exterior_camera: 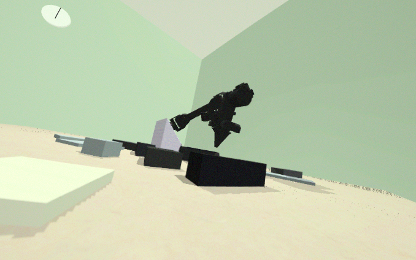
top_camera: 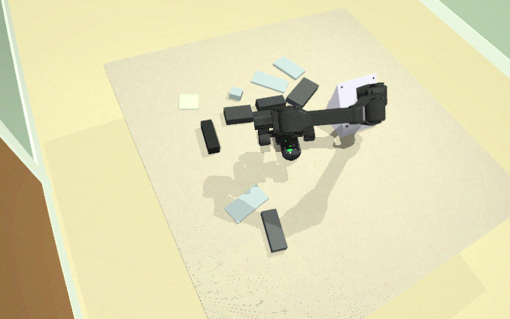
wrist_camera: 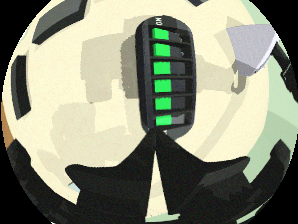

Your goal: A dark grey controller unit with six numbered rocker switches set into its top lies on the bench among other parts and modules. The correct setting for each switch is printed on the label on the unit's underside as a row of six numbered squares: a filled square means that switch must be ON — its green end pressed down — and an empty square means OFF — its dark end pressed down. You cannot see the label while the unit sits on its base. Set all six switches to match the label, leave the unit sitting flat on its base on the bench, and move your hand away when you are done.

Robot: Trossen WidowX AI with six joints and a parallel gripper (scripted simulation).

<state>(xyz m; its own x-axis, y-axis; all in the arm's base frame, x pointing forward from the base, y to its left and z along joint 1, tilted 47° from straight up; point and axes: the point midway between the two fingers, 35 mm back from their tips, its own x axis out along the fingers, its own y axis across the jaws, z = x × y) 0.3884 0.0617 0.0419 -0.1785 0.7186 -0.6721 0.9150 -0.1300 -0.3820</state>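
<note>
The dark controller unit [top_camera: 291, 156] [exterior_camera: 199, 150] [wrist_camera: 143, 75] sits on its base on the bench mat, largely hidden under the arm in the top view. In the wrist view its top shows a row of rockers, with green ends on the left, dark ends on the right and an ON mark at the far end. The rocker nearest the fingers has a paler dark half; which ends are pressed down I cannot tell for certain. The label underneath is hidden. My gripper [exterior_camera: 216, 146] [wrist_camera: 154, 132] is shut and empty, pointing down above the unit's near end.
Dark blocks [top_camera: 238, 114] [top_camera: 271, 102] [top_camera: 302, 92] lie behind the unit, a black block [top_camera: 210, 136] [exterior_camera: 232, 172] to its left. A grey block [top_camera: 278, 235] and pale plate [top_camera: 246, 203] lie in front. A lilac wedge [top_camera: 347, 94] [exterior_camera: 165, 138] [wrist_camera: 251, 46] stands right.
</note>
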